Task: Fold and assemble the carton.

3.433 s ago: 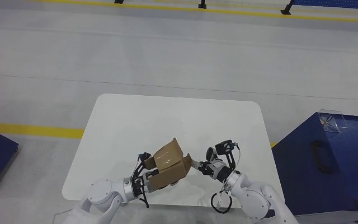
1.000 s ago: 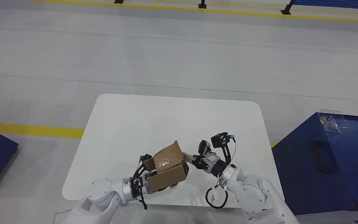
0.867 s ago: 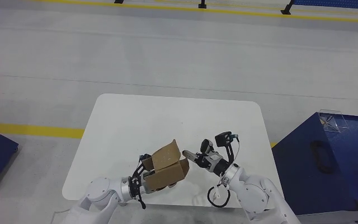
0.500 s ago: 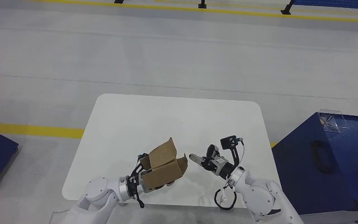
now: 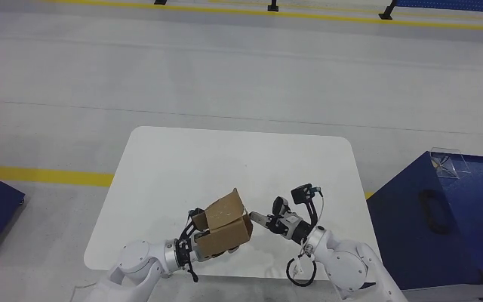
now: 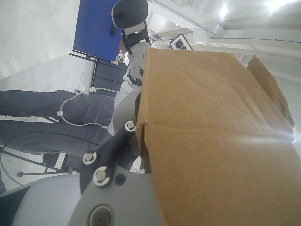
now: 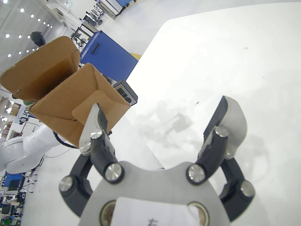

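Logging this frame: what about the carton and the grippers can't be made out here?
- How the left gripper holds the carton: covered by a carton panel in the left wrist view, too small in the top view.
- Whether the open right gripper touches the flap: its finger overlaps it in the right wrist view.
- Carton's interior: behind its flaps.

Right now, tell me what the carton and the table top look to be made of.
The carton looks like matte brown cardboard: tan fibrous faces, creased folds, rough cut edges. The table top looks like smooth white laminate or paint, slightly glossy, since soft shadows show on it; its core cannot be told.
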Motion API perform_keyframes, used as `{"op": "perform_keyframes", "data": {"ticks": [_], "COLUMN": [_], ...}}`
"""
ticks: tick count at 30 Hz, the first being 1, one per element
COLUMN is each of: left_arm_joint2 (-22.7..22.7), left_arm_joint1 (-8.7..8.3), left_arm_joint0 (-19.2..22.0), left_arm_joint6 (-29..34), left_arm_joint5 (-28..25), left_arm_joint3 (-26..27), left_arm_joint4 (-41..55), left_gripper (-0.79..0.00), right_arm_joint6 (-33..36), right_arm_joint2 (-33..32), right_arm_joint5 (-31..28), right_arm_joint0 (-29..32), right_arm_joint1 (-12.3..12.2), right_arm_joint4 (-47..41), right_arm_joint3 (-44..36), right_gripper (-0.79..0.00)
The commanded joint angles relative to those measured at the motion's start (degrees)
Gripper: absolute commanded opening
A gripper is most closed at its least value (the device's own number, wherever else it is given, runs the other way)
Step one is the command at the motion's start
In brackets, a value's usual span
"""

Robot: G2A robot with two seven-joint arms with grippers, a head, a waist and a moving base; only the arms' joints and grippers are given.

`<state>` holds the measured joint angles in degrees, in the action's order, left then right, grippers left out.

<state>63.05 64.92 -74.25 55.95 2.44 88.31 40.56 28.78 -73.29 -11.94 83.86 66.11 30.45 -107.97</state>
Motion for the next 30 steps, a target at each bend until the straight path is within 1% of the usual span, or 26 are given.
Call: {"op": "perform_keyframes", "data": {"ticks": [1,22,26,30], "left_arm_joint2": [-0.2,0.1,0.1,0.1], "left_arm_joint1": [0.01,-0.02,-0.02,-0.01], "left_arm_joint0": [0.0,-0.1,0.0,0.1], "left_arm_joint6": [-0.2,-0.1,0.1,0.2], "left_arm_joint5": [0.0,0.0,0.3,0.4], "left_arm_joint3": [0.1,-0.1,-0.2,-0.3], "left_arm_joint4": [-0.5,-0.8,-0.8,-0.8], "left_gripper": [-0.785,-0.785,-0.785,-0.785], "right_arm_joint6": [0.0,1.3,-0.7,-2.8], "right_arm_joint2": [0.3,2.9,3.4,1.7], "right_arm_joint5": [0.0,1.8,2.2,2.9], "right_arm_joint0": [-0.1,-1.4,-1.8,-1.2], "right_arm_joint1": [0.0,0.1,0.3,0.2], "right_arm_joint4": [0.1,3.3,2.8,1.7], "right_arm_joint3": [-0.2,-0.2,-0.4,0.0], "right_gripper": [0.000,0.000,0.000,0.000]}}
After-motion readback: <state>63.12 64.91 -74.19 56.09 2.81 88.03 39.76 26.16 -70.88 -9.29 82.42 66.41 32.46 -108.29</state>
